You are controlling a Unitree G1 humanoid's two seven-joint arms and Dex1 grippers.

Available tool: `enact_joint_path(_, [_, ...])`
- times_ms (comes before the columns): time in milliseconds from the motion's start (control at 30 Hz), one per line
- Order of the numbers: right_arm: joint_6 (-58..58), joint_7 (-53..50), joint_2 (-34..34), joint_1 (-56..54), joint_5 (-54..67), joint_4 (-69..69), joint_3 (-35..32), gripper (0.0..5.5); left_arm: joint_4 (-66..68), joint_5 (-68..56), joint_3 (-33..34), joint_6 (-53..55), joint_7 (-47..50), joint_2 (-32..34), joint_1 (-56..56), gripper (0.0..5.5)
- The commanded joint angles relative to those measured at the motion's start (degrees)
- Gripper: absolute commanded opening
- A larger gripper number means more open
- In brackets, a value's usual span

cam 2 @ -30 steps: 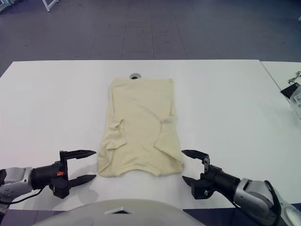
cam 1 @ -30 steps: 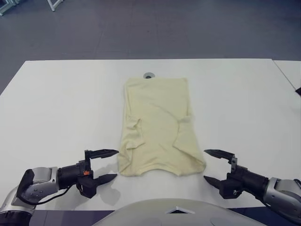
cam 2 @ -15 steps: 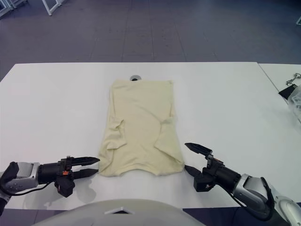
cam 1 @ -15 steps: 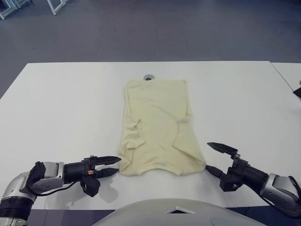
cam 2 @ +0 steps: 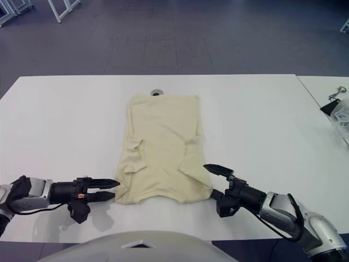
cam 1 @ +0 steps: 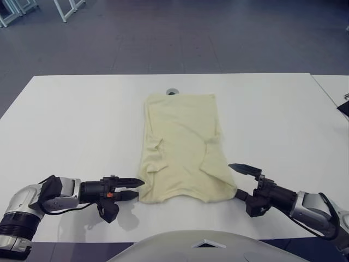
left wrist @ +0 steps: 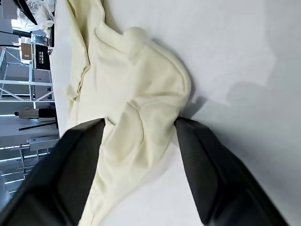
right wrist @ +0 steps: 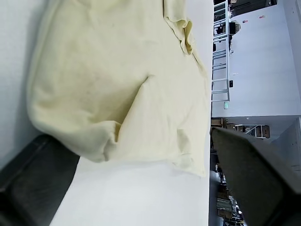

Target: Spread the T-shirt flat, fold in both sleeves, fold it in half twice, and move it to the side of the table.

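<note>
1. The T-shirt (cam 1: pixel 180 142) lies on the white bench (cam 1: pixel 71 120), about midway between the bench's left and right edges, as a broad, pale yellow rectangle, somewhat longer than it is wide.
2. Both sleeves are turned in over the body. Their folded edges show as slanted creases in the half nearer me.
3. The shirt's far edge is straight and sits just beside a small round fitting (cam 1: pixel 172 91) set in the bench top.
4. The near edge is rounded and slightly rumpled, and it stops short of the bench's front edge.
5. My left fingers (cam 1: pixel 131 181) lie low over the bench at the shirt's near-left corner, pointing towards the cloth. They are only a little apart. The left wrist view shows the bunched corner sitting in the gap between them, but they are not closed on it.
6. My right fingers (cam 1: pixel 245 168) are at the near-right corner, spread wide. One is raised over the edge of the cloth, and the other is down by the bench right at the corner. The fabric runs between them, and they have nothing gripped.
</note>
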Motion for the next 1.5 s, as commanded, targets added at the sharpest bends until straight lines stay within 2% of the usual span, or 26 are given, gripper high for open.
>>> enact_joint_path(33, [3.12, 6.1, -1.51, 1.95, -3.6, 4.34, 4.28, 4.04, 1.89, 4.08, -4.71, 3.12, -3.61, 3.26, 1.04, 3.33])
enact_joint_path(167, [3.94, 5.64, -1.54, 1.36, -3.07, 4.22, 4.7, 3.27, 1.73, 3.49, -7.1, 4.21, -4.78, 4.9, -1.46, 3.79])
enact_joint_path(200, [4.27, 5.63, -1.34, 1.39, -2.96, 4.05, 4.81, 3.13, 1.74, 3.34, -7.98, 4.45, -5.29, 5.13, -2.54, 3.76])
enact_joint_path(533, [7.89, 7.14, -0.66, 0.83, 0.27, 3.03, 6.44, 1.38, -0.39, -1.9, -17.96, 9.13, -13.15, 7.34, -8.55, 1.96])
enact_joint_path(800, [10.44, 9.42, -0.51, 0.76, 4.91, 0.55, 6.26, 0.02, -1.68, -2.39, -19.57, 12.34, -13.86, 8.02, -7.85, 0.47])
enact_joint_path(867, [11.66, 10.47, -0.61, 1.0, 6.32, -1.25, 5.81, 0.0, -1.88, -2.08, -19.36, 13.93, -13.52, 7.66, -7.77, 0.03])
enact_joint_path(1067, [15.93, 13.93, -0.54, 0.66, 11.11, -7.52, 4.12, 0.0, -3.45, -4.03, -18.83, 19.26, -13.64, 6.51, -7.77, 0.01])
enact_joint_path(1167, [17.72, 15.52, -1.02, 1.96, 13.44, -10.96, 2.07, 0.0, -4.19, -11.15, -19.2, 20.44, -14.95, 7.64, -7.29, 0.01])
enact_joint_path(1300, [19.27, 18.19, -2.29, 5.37, 16.94, -15.81, -1.67, 0.0, -4.14, -21.86, -20.18, 17.58, -18.26, 12.25, -6.42, 0.01])
enact_joint_path(1500, [22.88, 25.33, -4.58, 5.77, 24.09, -18.64, -3.74, 0.0, -6.41, -31.39, -21.2, 16.57, -24.63, 16.19, -7.11, 0.01])
